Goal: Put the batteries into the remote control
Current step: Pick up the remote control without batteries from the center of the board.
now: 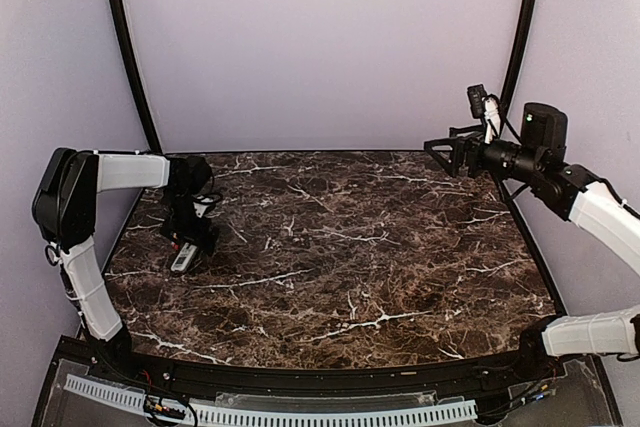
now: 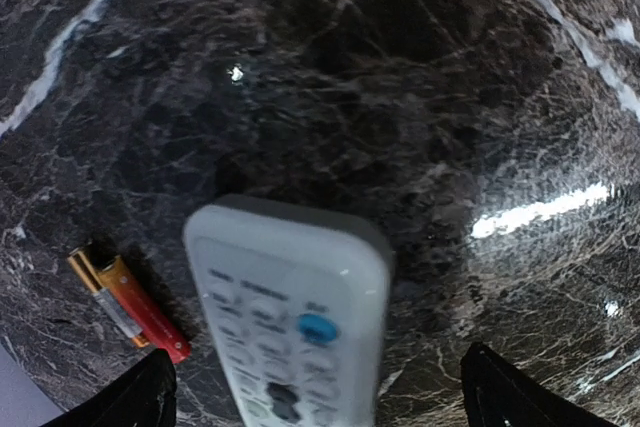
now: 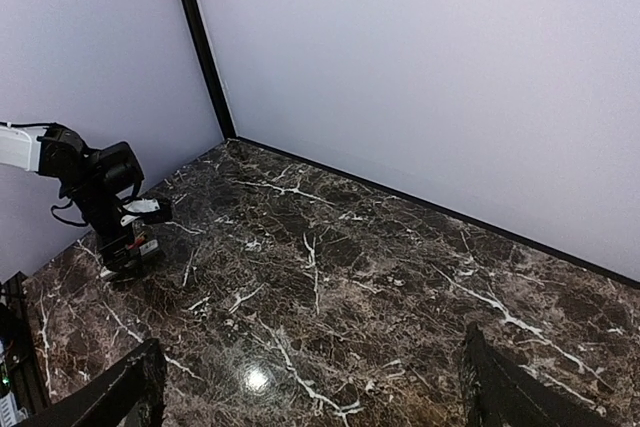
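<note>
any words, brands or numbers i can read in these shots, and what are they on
None can be read in any view.
remote: faint print on its face, too blurred to read.
batteries: gold and red wraps with a grey band; any label is too small to read.
Nothing else shows any writing.

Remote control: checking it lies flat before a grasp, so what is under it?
The remote control lies buttons up on the marble table; whatever is beneath it is covered. Two batteries lie together beside it.
</note>
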Controlling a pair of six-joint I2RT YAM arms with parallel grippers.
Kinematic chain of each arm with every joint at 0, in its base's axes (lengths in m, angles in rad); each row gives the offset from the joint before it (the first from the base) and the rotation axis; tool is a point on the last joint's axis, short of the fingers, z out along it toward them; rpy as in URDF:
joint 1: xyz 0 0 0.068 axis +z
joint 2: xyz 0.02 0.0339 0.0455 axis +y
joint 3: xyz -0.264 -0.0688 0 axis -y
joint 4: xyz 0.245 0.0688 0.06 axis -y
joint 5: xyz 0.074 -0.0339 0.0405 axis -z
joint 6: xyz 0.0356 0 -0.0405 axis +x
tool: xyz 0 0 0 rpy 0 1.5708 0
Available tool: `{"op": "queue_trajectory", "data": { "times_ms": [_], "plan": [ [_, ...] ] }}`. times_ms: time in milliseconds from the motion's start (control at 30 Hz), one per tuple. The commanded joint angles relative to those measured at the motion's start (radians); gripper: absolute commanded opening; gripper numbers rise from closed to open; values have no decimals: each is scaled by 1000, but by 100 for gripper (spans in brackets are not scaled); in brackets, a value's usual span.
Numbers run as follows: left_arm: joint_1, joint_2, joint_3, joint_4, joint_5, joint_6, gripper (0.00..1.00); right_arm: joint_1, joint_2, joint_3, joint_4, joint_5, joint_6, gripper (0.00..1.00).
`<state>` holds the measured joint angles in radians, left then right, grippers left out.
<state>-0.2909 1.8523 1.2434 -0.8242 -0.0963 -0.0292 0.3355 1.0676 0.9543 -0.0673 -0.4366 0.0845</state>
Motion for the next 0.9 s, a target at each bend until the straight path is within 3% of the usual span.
{"op": "queue_trajectory", "data": {
  "times_ms": [0,133,333,700,767,867],
  "plan": [
    [30,-53,16,-25,43,6,99,12,-21,-28,6,4,-11,99],
    [44,-50,-10,-8,88,18,99,13,-20,-32,5,0,-16,99],
    [50,-50,-23,3,199,18,90,12,-30,-40,7,6,-26,99],
    [50,-20,-28,4,172,19,86,14,-43,-38,-6,-11,-30,99],
    [50,-7,-32,4,161,22,82,14,-47,-35,-8,-12,-27,99],
    [50,23,-31,-4,156,23,67,14,-58,-32,-9,-22,-20,99]
  ]
}}
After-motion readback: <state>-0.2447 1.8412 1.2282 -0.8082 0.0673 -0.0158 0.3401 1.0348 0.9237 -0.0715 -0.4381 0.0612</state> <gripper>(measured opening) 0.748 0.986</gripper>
